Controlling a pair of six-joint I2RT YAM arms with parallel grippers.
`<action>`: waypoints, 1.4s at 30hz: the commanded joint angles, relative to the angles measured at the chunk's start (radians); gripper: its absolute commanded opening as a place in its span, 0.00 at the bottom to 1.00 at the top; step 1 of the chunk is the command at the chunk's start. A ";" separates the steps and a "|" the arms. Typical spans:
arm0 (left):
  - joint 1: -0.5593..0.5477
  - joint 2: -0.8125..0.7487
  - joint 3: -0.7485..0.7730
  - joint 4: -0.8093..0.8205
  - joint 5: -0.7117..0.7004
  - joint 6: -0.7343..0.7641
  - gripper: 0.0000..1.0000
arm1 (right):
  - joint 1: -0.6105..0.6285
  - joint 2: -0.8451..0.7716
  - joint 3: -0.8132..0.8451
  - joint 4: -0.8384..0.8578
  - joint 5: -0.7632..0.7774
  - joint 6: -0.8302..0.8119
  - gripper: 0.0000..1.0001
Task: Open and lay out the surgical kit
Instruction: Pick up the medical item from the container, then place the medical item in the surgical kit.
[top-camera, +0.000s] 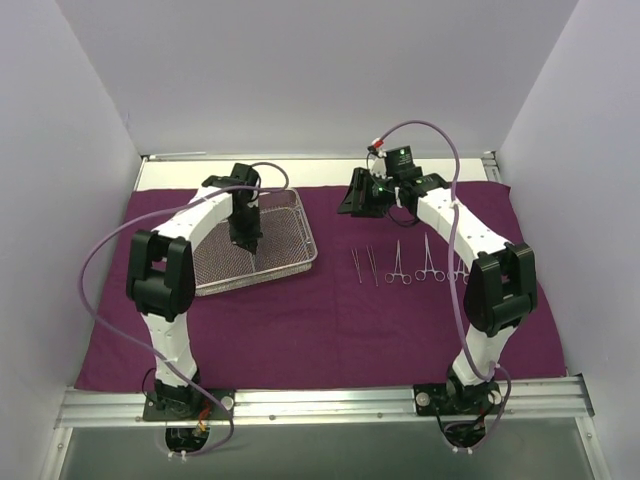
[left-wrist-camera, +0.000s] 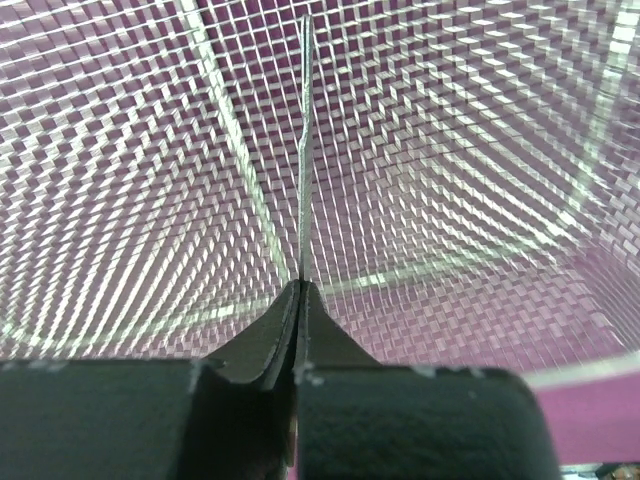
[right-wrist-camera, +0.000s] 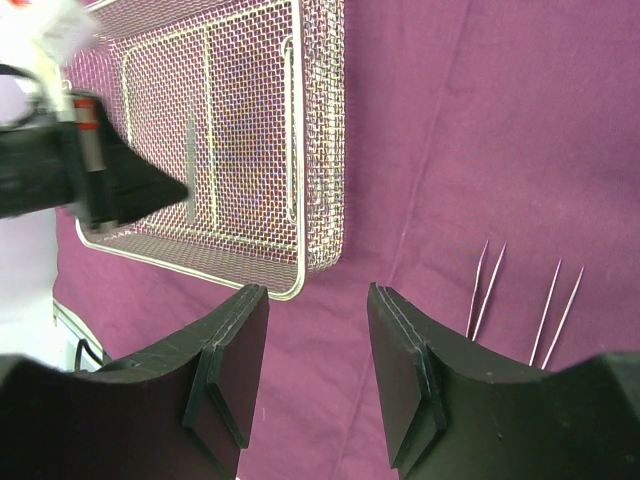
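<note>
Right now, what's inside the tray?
Only the left gripper, shut on one thin metal instrument; purple cloth shows through the mesh. The arm covers part of the tray floor, so that patch is unseen.

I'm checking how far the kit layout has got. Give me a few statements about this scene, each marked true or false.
1. The left gripper is shut on a thin silver instrument above the rectangular silver wire-mesh tray. True.
2. The right gripper holds a pair of forceps. False: its jaws are open with nothing between them, above the dark purple cloth.
3. Several silver instruments lie side by side on the cloth, to the right of the tray. True.
4. The tray rests on bare white table. False: it sits on the cloth.
</note>
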 joint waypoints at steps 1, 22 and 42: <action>0.001 -0.105 0.051 -0.044 -0.012 0.024 0.02 | 0.020 -0.008 0.021 0.023 -0.004 -0.007 0.45; -0.025 -0.405 -0.094 0.038 0.551 0.054 0.02 | 0.061 0.029 0.072 0.166 -0.442 -0.002 0.51; -0.123 -0.587 -0.262 0.190 0.632 -0.053 0.02 | 0.204 -0.080 -0.143 0.442 -0.399 0.314 0.47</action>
